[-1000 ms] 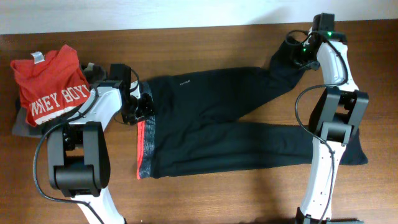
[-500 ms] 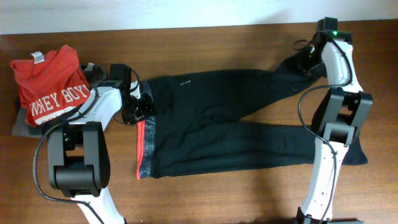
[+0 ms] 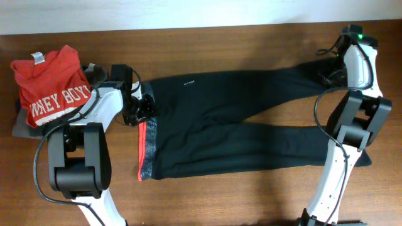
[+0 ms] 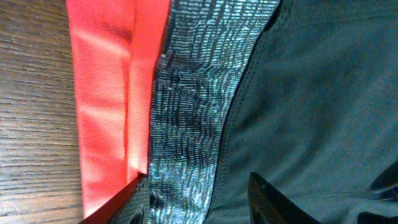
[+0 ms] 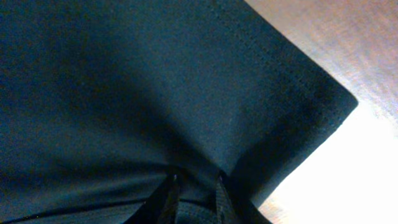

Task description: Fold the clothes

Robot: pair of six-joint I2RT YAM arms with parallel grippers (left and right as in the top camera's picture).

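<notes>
1. My right pincer is clenched on the trousers — it pinches the end of one leg, and the black cloth bunches up at its tips.
2. My left pincer is released. Its two tips stand apart over the waistband, grey beside a red strip, and I see nothing squeezed between them.
3. Out from there, the trousers lie flat on the worktop, long-ways from side to side. The waist is at my left and the leg ends are at my right.
4. The leg I hold is the far one. It runs from the waist to the far right corner. The other leg lies closer to me, and its end is partly behind my right arm.
5. The two legs spread apart like a V — so I think the next move is to bring the far leg toward me, onto the near one.
6. The right pincer is the nearer one for that. The left one is next to the waist.
</notes>
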